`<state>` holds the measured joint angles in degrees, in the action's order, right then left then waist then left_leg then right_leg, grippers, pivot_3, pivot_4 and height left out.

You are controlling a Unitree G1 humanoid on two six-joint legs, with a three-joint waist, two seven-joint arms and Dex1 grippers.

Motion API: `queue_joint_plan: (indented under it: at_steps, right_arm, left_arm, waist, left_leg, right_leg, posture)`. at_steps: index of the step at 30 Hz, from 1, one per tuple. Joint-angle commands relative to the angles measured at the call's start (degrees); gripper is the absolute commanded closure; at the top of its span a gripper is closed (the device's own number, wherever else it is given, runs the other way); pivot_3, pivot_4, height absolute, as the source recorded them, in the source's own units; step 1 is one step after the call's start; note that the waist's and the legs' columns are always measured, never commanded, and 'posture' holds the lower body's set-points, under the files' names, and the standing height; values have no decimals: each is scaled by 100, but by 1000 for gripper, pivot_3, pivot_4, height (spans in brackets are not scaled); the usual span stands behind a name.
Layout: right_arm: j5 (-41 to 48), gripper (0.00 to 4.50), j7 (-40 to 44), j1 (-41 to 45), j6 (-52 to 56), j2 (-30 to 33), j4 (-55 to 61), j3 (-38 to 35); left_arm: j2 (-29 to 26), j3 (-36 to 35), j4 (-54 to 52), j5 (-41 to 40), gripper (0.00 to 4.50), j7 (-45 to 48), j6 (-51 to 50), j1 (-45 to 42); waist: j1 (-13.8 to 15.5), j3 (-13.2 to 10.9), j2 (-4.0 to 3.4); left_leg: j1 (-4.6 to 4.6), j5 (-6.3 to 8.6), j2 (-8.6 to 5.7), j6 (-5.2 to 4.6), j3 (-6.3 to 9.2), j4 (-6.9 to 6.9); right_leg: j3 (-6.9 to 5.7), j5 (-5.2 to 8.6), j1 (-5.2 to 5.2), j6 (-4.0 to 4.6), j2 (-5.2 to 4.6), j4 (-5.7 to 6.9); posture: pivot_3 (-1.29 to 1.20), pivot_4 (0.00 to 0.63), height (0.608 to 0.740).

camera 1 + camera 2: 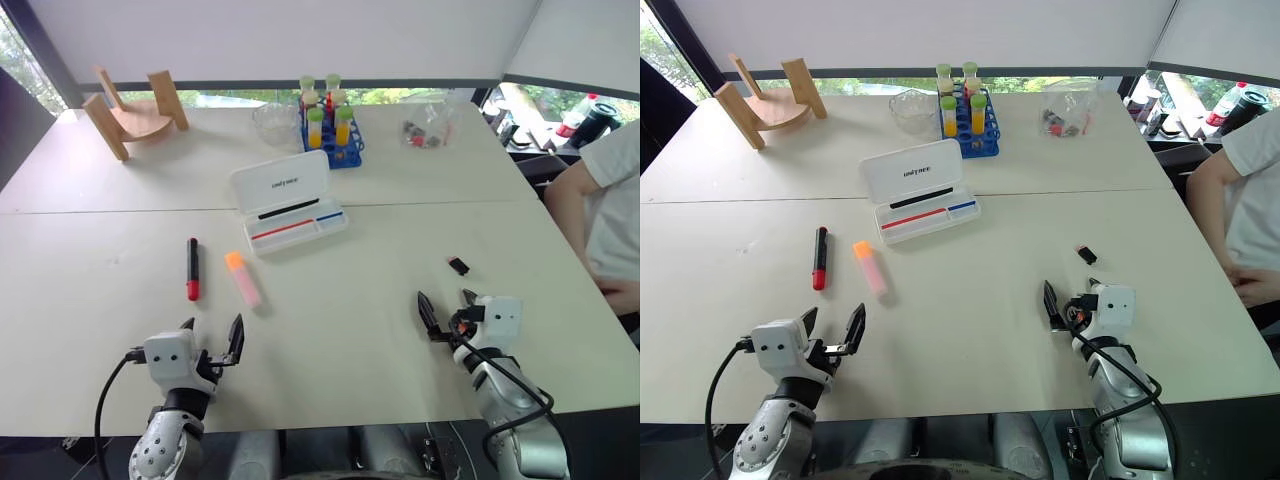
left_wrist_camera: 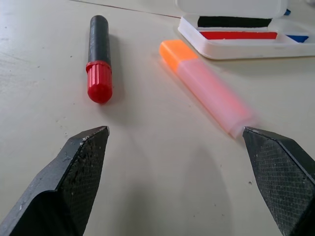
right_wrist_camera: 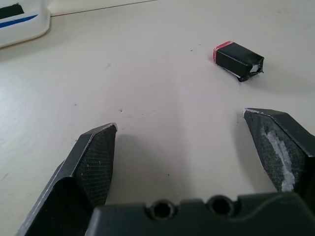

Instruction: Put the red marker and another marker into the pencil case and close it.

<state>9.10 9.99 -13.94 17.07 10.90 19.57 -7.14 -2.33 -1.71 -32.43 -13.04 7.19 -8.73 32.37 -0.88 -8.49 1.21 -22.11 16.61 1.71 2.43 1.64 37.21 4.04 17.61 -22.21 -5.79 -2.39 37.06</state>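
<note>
The red marker point(image 1: 192, 269), black barrel with a red cap, lies on the table left of centre. Beside it, to the right, lies the other marker point(image 1: 243, 279), a pale pink highlighter with an orange cap. Behind them sits the white pencil case point(image 1: 287, 203), its lid standing open and its striped tray showing. My left gripper point(image 1: 212, 338) is open above the near table edge, a short way in front of both markers. Near the front right, my right gripper point(image 1: 446, 303) is open and holds nothing.
A small black block with a red end point(image 1: 458, 265) lies just beyond my right gripper. At the back stand a wooden stand point(image 1: 135, 112), a glass bowl point(image 1: 274, 122), a blue rack of tubes point(image 1: 329, 128) and a clear bag point(image 1: 428, 130). A person's arm point(image 1: 600, 215) rests at the right edge.
</note>
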Motion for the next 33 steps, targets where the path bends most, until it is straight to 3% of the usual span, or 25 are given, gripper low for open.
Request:
queue_joint_plan:
  at_steps: [1,11,13,18,20,23,26,29,33]
  right_arm:
    - [-34,0,-5,-62,80,8,38,37]
    - [-64,0,146,-111,18,141,113,95]
    - [-102,0,411,-124,-220,389,129,91]
    - [419,0,1434,5,-121,1156,456,-6]
    - [628,0,2175,51,-77,1740,684,54]
    - [1539,0,3137,507,822,2723,937,-242]
    - [2181,0,3686,1084,1492,3471,1005,-464]
    - [2603,0,4060,1766,1951,4019,915,-577]
    - [2720,0,4100,2466,2215,4215,798,-466]
  left_arm:
    - [-38,23,-268,14,48,-26,-16,7]
    - [-247,-71,-145,-7,48,221,162,47]
    - [-505,-263,-243,-196,48,481,144,-86]
    - [-1871,-866,-562,-1147,48,1643,-392,-849]
    - [-2593,-1135,-514,-1700,48,2263,-768,-1251]
    - [-3634,-1336,171,-2276,48,3374,-1121,-2310]
    - [-4199,-1154,1115,-2538,48,4192,-1426,-3454]
    - [-4281,-416,2536,-2168,48,5138,-1361,-4937]
    - [-3855,596,4366,-1290,48,6103,-750,-6410]
  waist:
    - [0,0,0]
    - [0,-1,-1]
    - [4,-2,-3]
    - [12,-18,-29]
    - [8,-29,-48]
    - [7,-40,-59]
    - [7,-54,-67]
    - [26,-61,-60]
    - [23,-63,-58]
  left_leg:
    - [0,0,0,0,0,0]
    - [0,0,0,0,0,-1]
    - [-1,0,0,0,0,-1]
    - [0,-2,1,1,2,0]
    - [2,-3,0,2,-1,6]
    - [6,-4,-1,1,-1,9]
    - [11,-5,-1,0,0,17]
    - [12,-5,2,0,9,12]
    - [-10,-5,3,0,23,15]
  right_leg:
    - [0,0,0,0,0,0]
    - [0,0,-1,0,0,0]
    - [0,0,-2,1,0,0]
    - [-1,1,-2,1,4,4]
    - [1,0,0,1,2,10]
    - [0,-1,2,-1,3,16]
    - [1,-2,8,-1,7,21]
    - [0,-11,9,-19,19,19]
    - [-2,-15,-4,-26,35,19]
  posture:
    - [0,150,740]
    - [0,150,740]
    - [0,150,740]
    - [0,150,740]
    - [0,150,740]
    - [0,150,740]
    - [0,150,740]
    - [0,150,740]
    - [0,150,740]
